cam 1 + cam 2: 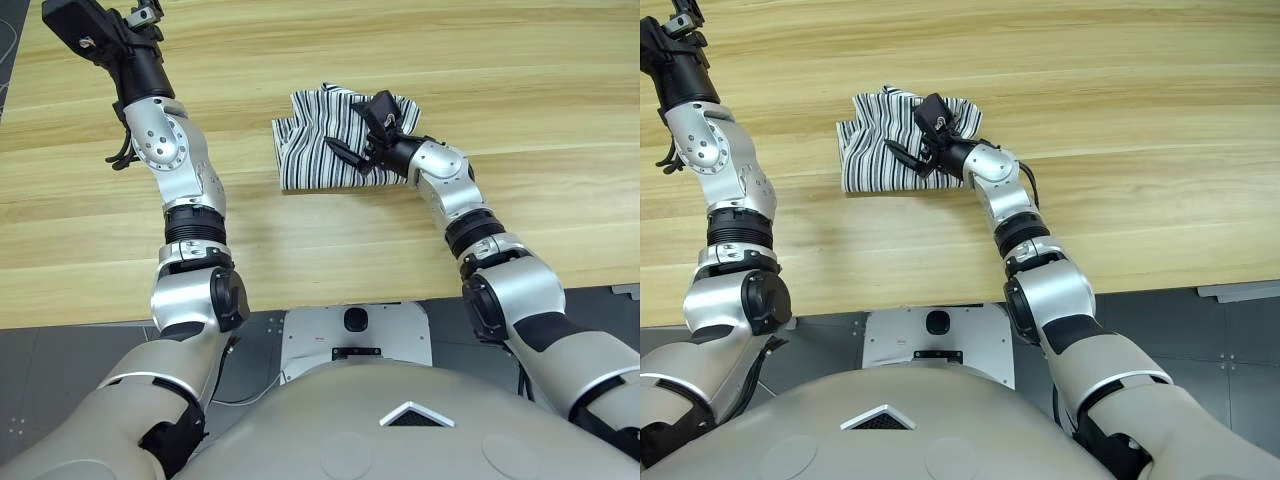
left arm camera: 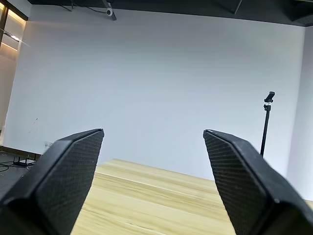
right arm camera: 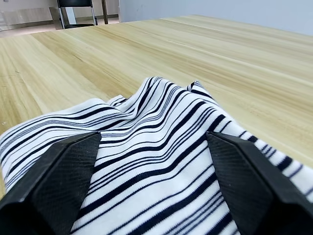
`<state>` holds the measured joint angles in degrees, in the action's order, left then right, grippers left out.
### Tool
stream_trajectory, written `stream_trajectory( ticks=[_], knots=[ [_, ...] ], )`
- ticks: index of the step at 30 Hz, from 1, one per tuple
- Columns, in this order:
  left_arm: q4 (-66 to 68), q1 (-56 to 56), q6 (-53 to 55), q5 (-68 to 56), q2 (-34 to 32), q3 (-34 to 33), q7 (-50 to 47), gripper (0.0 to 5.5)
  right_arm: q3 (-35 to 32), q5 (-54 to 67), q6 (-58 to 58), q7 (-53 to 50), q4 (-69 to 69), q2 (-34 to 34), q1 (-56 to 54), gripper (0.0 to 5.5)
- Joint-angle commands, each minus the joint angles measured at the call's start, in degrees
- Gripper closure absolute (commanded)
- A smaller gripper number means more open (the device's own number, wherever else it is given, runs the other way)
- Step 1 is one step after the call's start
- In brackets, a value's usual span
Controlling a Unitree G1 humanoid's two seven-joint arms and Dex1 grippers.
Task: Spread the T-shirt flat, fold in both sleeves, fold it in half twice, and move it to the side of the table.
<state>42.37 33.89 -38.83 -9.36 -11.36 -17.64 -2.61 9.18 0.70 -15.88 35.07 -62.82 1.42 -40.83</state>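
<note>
The striped T-shirt [image 1: 305, 150] lies folded into a compact, slightly rumpled block near the middle of the wooden table [image 1: 520, 90]. The right gripper [image 3: 154, 136] sits low over the shirt's right part, its fingers spread wide and gripping nothing. The left gripper [image 2: 152, 133] is raised at the table's far left, well apart from the shirt, and it too is released, fingers apart.

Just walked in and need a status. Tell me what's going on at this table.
The robot is folding a striped T-shirt, which lies as a small folded bundle on the wooden table. Its right gripper is open right over the bundle, gripping nothing. The left gripper is open and empty, raised well off to the left.
</note>
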Motion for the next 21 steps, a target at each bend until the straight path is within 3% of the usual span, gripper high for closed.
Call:
stream_trajectory(
  ticks=[1, 9, 16, 21],
  knots=[
    [-1.3, -0.8, -0.5, 0.2, 0.8, 0.0, -0.6, 1.7, 0.6, -2.7, 1.6, -1.7, -5.1, 2.3, -4.2, 1.52],
    [-4.2, -1.8, -1.8, 1.1, 2.7, 0.3, -1.7, 1.7, 1.2, -8.8, 9.8, -13.5, -12.1, 0.8, -8.1, 1.52],
    [-6.1, -2.6, -2.4, 1.0, 2.7, -0.5, -2.4, 1.7, -10.2, -1.5, 15.9, -14.6, -13.2, -8.3, -9.1, 1.52],
    [-8.9, -3.6, -2.6, 0.8, 1.8, -1.4, -2.7, 1.7, -14.0, -1.7, 16.6, -19.4, -13.4, -18.5, -9.4, 1.52]
  ],
)
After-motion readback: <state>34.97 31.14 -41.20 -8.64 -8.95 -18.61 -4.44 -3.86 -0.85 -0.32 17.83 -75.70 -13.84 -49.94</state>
